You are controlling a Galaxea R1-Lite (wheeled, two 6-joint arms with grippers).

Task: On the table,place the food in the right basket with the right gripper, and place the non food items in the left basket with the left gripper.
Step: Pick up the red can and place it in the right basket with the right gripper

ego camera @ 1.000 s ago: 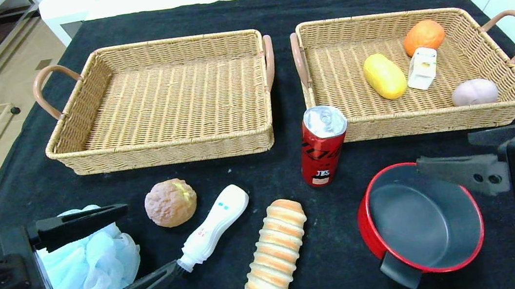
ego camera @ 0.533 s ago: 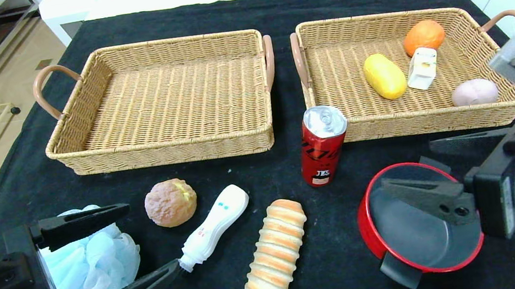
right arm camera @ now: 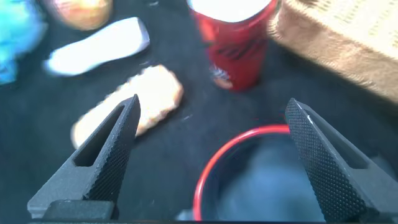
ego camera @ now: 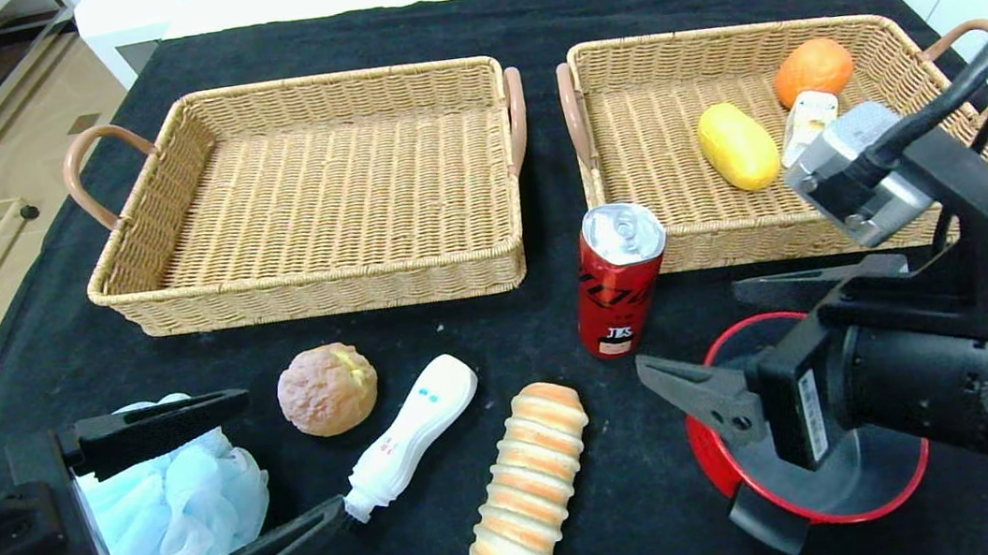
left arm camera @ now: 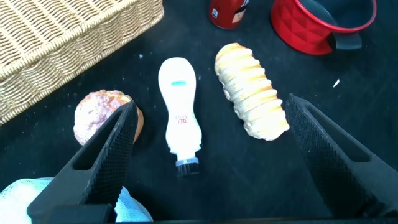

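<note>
One ridged, golden bread roll [ego camera: 530, 484] lay at lower centre on the black tablecloth [ego camera: 444, 20], just beside a white brush bottle [ego camera: 411, 434]. Right gripper [ego camera: 728, 338] hovered, jaws spread, over the red pot [ego camera: 823, 501]. Left gripper [ego camera: 239, 469], lower left, spread around a pale-blue bath pouf [ego camera: 173, 505].

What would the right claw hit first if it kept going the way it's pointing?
Probably the red can: the open right claw, above the red pot, points toward it. Height is unclear; it might pass over.
</note>
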